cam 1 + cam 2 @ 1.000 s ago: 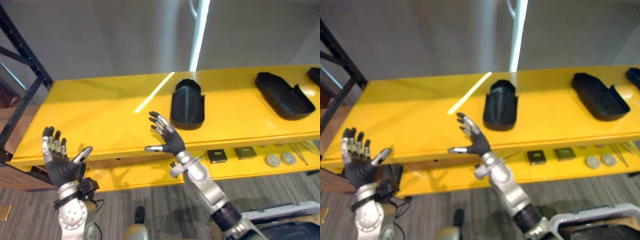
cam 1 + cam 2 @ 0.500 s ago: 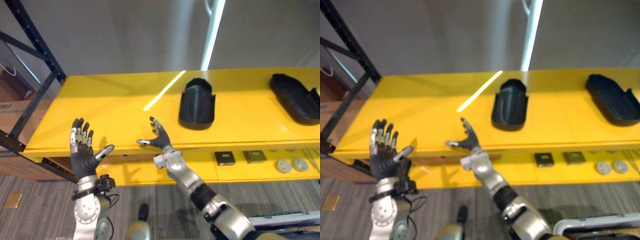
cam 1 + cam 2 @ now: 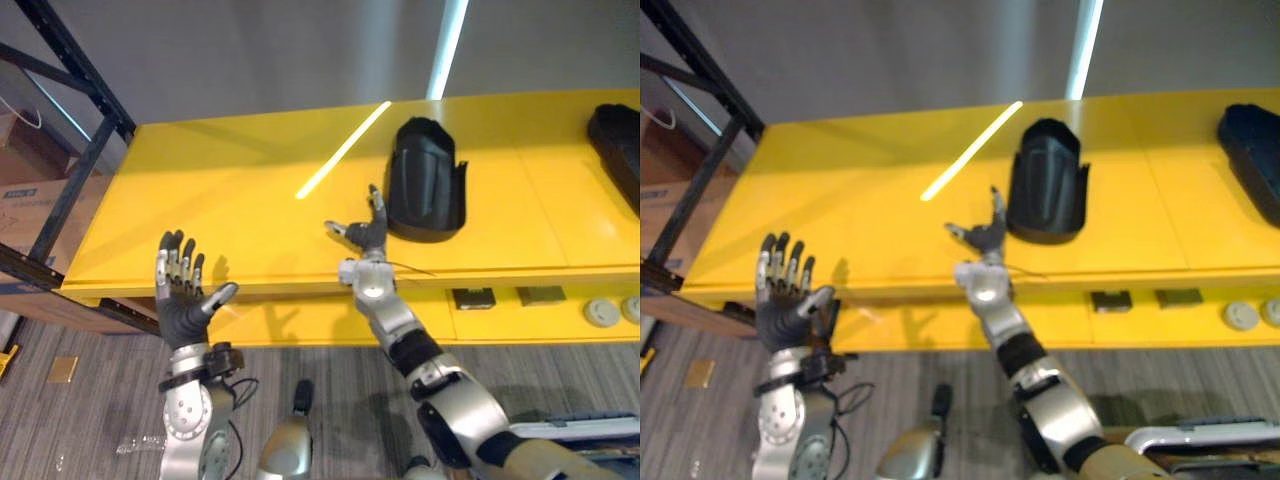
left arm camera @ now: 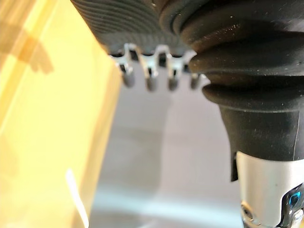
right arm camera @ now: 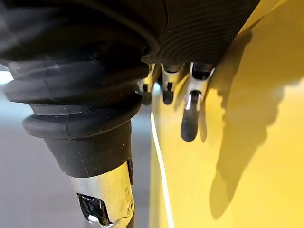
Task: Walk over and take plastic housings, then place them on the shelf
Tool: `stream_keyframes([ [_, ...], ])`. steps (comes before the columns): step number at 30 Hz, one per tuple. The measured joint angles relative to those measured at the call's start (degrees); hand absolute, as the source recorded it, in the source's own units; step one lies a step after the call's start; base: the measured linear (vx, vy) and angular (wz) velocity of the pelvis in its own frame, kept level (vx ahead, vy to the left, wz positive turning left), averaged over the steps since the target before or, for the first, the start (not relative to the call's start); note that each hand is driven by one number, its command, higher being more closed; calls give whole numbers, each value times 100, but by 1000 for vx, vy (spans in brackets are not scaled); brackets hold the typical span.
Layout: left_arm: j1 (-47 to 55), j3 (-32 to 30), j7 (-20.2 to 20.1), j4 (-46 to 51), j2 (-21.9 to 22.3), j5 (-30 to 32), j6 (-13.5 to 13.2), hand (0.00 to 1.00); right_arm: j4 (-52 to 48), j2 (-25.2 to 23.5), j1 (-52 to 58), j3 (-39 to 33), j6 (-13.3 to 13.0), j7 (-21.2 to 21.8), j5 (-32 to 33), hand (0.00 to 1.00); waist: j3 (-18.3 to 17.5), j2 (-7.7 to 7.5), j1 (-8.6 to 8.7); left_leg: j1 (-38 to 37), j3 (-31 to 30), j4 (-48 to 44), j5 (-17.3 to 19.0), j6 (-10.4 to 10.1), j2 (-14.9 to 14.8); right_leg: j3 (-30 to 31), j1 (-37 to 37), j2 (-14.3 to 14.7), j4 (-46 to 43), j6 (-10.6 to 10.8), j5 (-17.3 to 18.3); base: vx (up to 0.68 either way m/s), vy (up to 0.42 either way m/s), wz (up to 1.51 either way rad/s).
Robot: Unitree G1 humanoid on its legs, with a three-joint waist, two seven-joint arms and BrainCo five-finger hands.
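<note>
A black plastic housing (image 3: 427, 193) lies on the yellow shelf top (image 3: 220, 200), right of the middle. My right hand (image 3: 364, 233) hovers open over the shelf's front part, just left of that housing and apart from it, fingers spread and empty. A second black housing (image 3: 618, 138) sits at the shelf's far right edge. My left hand (image 3: 182, 298) is raised open in front of the shelf's front edge at the left, holding nothing. In the right wrist view straight fingers (image 5: 190, 121) hang above the yellow surface.
A black rack frame (image 3: 72, 110) stands at the left with cardboard boxes (image 3: 25, 180) behind it. A lower yellow shelf (image 3: 560, 320) carries small square parts (image 3: 473, 298) and round discs (image 3: 603, 312). Grey carpet lies in front.
The view has shifted, so the shelf and housings sit further right. My right hand has reached further over the shelf, closer to the near housing. The left hand stays raised and open.
</note>
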State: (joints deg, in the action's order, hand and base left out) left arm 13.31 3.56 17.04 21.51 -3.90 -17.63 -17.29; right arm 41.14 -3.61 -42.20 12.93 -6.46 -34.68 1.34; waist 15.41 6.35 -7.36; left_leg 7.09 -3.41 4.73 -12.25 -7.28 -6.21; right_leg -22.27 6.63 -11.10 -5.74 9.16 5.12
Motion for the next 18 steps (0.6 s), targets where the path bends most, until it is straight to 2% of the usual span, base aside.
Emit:
stream_keyframes([
  [4, 4, 0, 20, -70, 15, -138, -3, 0, 25, 138, -49, -178, -4, -18, -68, 0, 1, 0, 15, 0, 9, 0, -10, -2, 2, 16, -51, -24, -96, 8, 54, 0, 0, 0],
  [7, -24, 118, 14, -171, -2, -246, -12, 0, 28, 367, -51, -177, -25, 158, -89, 0, 3, -2, 14, 0, 7, 4, -3, -8, -7, 21, -49, -20, -112, 44, 76, -9, -22, 1],
  [12, -25, 165, -52, -251, 9, -266, -12, 0, 61, 459, -10, -91, -301, 806, 21, 0, 24, -8, 28, -87, 79, 0, -8, -4, -6, 61, -39, -55, -176, 42, 79, 1, -19, -6],
  [14, -36, 165, -134, -251, 13, -264, -12, 0, 66, 469, 28, 151, -516, 1244, 138, 0, 44, 21, 45, -111, 89, 0, -7, -4, -6, 70, -30, -61, -182, 45, 80, -16, -18, -5],
  [18, -35, 163, -174, -251, 14, -250, -11, 0, -256, 470, 225, 668, -676, 1770, 333, 0, 66, 0, 59, -111, 96, 0, -6, -5, -10, 72, -38, -62, -168, 44, 82, 0, 0, 0],
])
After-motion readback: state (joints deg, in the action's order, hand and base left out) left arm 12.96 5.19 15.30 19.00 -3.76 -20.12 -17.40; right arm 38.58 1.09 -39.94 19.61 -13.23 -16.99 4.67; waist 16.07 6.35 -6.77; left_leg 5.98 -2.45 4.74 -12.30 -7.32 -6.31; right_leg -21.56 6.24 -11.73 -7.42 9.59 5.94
